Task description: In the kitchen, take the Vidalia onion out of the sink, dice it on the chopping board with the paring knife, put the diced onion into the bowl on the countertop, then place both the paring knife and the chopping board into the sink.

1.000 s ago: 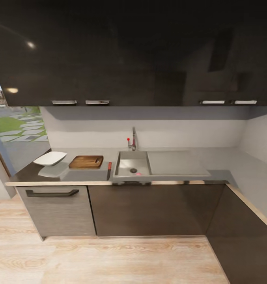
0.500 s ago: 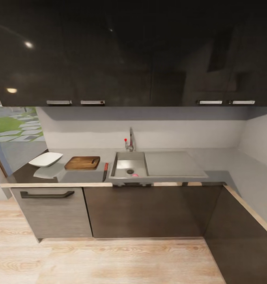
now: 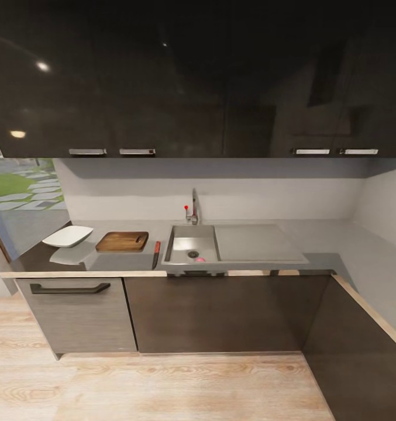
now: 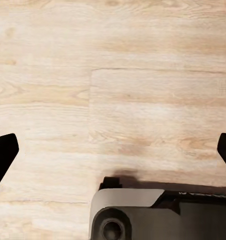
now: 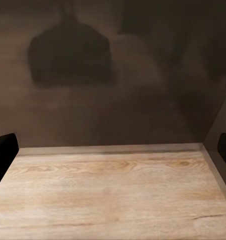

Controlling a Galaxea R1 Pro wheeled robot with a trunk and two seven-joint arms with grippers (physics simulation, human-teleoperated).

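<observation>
- Evidently nothing was done yet: Vidalia onion (image 3: 200, 259) lay in the sink (image 3: 192, 234).
- Chopping board (image 3: 122, 241), paring knife (image 3: 156, 255), bowl (image 3: 68, 236) sat untouched.
- Left gripper (image 4: 113, 150) and right gripper (image 5: 113, 150) gaped wide, empty.

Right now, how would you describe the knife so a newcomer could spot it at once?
Find the grey sink set into the worktop under the dark wall cupboards. Just beside the basin's outer wall, between it and the brown chopping board, lies the knife. It is the slim one with a red handle, far thinner than the board or the white bowl.
</observation>
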